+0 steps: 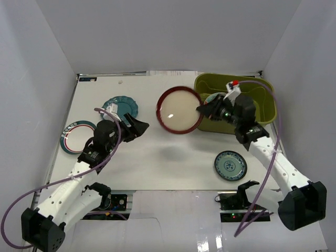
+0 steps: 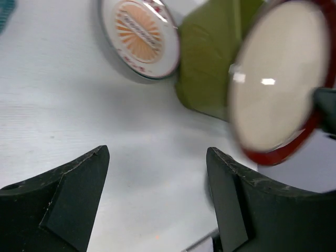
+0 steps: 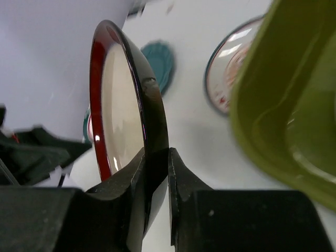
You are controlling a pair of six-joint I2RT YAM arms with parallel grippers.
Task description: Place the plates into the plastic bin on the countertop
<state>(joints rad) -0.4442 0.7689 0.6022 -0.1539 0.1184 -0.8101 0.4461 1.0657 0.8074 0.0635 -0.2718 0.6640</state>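
My right gripper point(image 1: 202, 110) point(image 3: 156, 155) is shut on the right edge of the red-rimmed tan plate point(image 1: 179, 109) point(image 3: 118, 94). It holds the plate off the countertop point(image 1: 157, 157), just left of the olive plastic bin point(image 1: 262, 84) point(image 3: 294, 105). My left gripper point(image 1: 140, 126) point(image 2: 157, 157) stands open and empty left of that plate. An orange sunburst plate point(image 2: 140, 37) point(image 3: 226, 68) lies on the countertop beside the bin's wall. The teal scalloped plate point(image 1: 121, 106), the red-and-teal plate point(image 1: 77, 136) and a small teal patterned plate point(image 1: 230, 165) also lie flat on the countertop.
White walls enclose the countertop on three sides. The bin stands in the back right corner. The right arm reaches across the bin's near side. Cables loop from both arms.
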